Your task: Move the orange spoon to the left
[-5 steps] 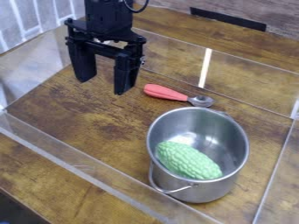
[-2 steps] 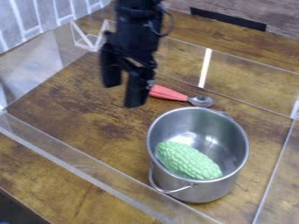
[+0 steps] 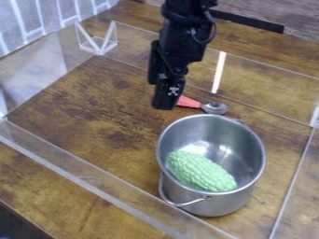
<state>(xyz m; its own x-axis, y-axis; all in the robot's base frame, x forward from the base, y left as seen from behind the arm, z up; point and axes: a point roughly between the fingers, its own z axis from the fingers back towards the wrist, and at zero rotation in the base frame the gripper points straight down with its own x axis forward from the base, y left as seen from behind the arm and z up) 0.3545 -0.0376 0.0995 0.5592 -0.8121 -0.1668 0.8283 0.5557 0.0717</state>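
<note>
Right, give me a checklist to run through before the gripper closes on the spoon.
1. Gripper open: ok.
2. Gripper over the spoon's red-orange handle: ok, it hangs right at that end.
3. Fingers straddling the handle: cannot tell, the fingers hide it.
4. Spoon lying flat on the table, free of the pot: ok.
5. Room to the left of the spoon: ok, bare wood there.
6. Green vegetable out of the way: ok, inside the pot.

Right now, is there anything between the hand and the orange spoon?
Nothing shows there. In the camera view the open hand hangs right at the orange spoon, covering most of its handle.
</note>
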